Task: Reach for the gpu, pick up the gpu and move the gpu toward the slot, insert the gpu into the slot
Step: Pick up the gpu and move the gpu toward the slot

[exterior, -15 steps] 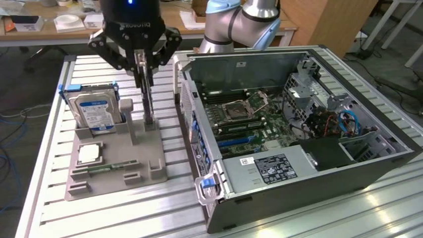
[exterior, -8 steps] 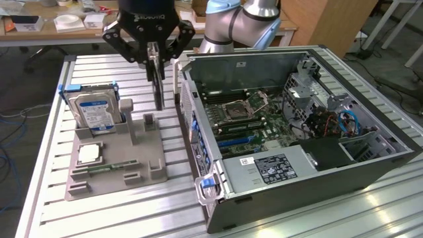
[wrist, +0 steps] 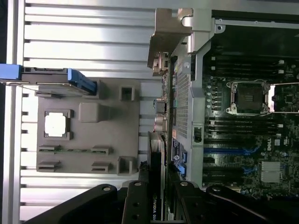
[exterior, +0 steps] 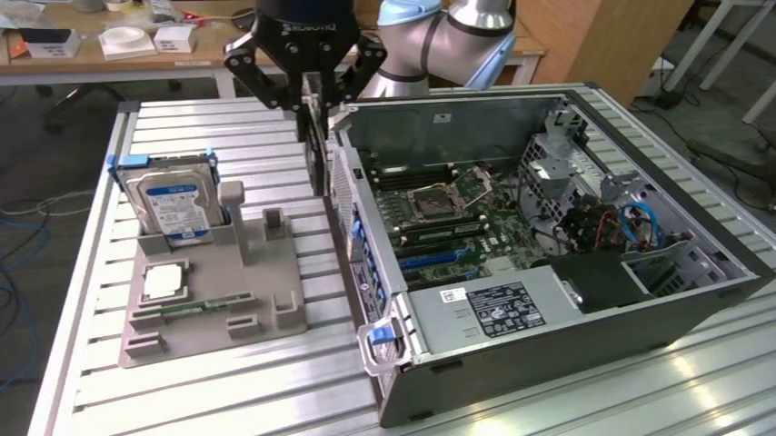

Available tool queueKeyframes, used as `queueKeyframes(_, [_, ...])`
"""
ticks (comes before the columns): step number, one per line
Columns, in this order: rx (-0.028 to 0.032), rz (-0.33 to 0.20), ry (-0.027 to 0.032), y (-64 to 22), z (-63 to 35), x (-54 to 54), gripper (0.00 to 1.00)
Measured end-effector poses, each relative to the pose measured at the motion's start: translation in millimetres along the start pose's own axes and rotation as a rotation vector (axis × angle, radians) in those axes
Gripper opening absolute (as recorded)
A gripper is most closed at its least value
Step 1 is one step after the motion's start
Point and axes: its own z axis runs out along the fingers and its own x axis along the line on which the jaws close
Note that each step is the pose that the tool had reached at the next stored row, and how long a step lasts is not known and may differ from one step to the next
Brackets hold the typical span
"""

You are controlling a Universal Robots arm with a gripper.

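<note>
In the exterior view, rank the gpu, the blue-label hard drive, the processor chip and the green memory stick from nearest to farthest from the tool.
1. gpu: gripped in the tool itself.
2. hard drive: upright at the far end of the grey tray, on the exterior view's left.
3. processor chip: flat, mid-tray.
4. memory stick: toward the tray's near end.

I take the slatted aluminium table [exterior: 206, 391] as my anchor. Beyond its far edge stands a wooden workbench [exterior: 73, 62] carrying white boxes [exterior: 127, 41]. Past its far corner, toward the exterior view's right, is a wooden cabinet [exterior: 606, 36]. Grey floor [exterior: 36, 173] surrounds the table, with loose cables [exterior: 24, 213] lying beside it.
</note>
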Motion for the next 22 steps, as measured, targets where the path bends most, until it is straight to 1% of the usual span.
queueKeyframes(5, [-0.0107,0.000,0.0000,-0.1,0.3,-15.1,0.26])
queueKeyframes(7, [-0.0110,0.001,0.0000,-0.2,0.4,-20.6,0.26])
queueKeyframes(8, [-0.0102,0.001,-0.0002,-0.2,0.5,-23.1,0.26])
queueKeyframes(9, [-0.0065,0.002,-0.0002,-0.2,0.5,-25.5,0.26])
queueKeyframes(14, [0.0248,0.004,-0.0001,-0.2,-0.2,-38.7,0.26])
queueKeyframes(17, [0.0414,0.004,-0.0002,-0.3,-0.2,-47.6,0.26])
queueKeyframes(21, [0.0536,0.005,0.0000,-0.4,-0.1,-61.0,0.26])
queueKeyframes(22, [0.0540,0.005,0.0001,-0.4,0.0,-64.3,0.26])
